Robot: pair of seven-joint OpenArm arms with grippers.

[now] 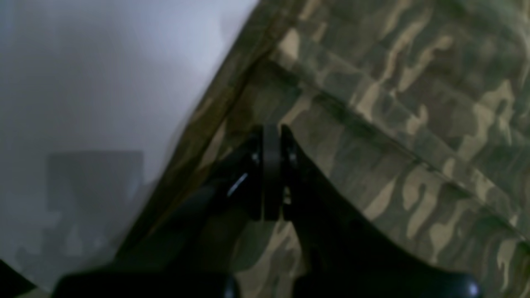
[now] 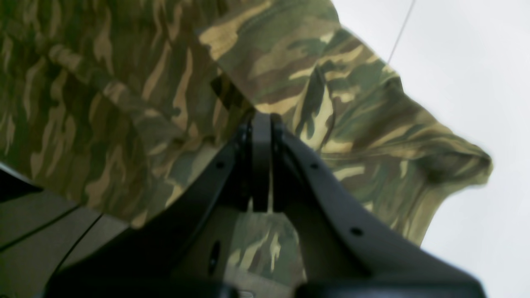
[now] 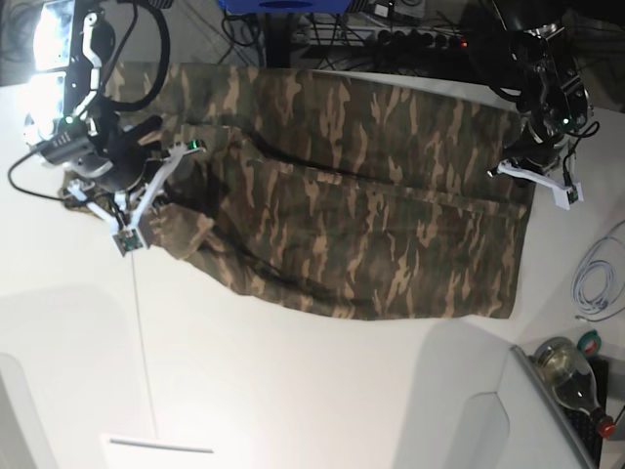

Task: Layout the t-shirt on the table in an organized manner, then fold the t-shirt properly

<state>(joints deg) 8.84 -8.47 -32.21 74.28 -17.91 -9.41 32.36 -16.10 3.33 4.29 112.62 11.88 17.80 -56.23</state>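
The t-shirt point(image 3: 361, 215) is lying spread across the far half of the white surface point(image 3: 293, 381), its camouflage cloth reaching from the left arm on the right side of the base view to the right arm on the left side. The cloth is mostly flat in the middle, with a long fold line running across it, and it is bunching into wrinkles at the left end, where a sleeve is crumpling beside the arm. The left gripper point(image 1: 271, 136) is sitting at the right-hand edge of the shirt, and its fingers point(image 1: 290, 140) are pressing together on a hem of the cloth, close to where the shirt's border is meeting the bare surface. The right gripper point(image 2: 261, 122) is doing the same at the opposite end: its fingers point(image 2: 277, 128) are closing tight on a fold of the fabric, with a loose sleeve hanging out to the right of them in the wrist view. A thin dark seam point(image 3: 142, 352) is running down the surface from near the left end of the shirt toward the near edge. At the near right corner a bottle point(image 3: 571, 376) is lying beside a coiled white cable point(image 3: 598, 283), both well apart from the shirt.
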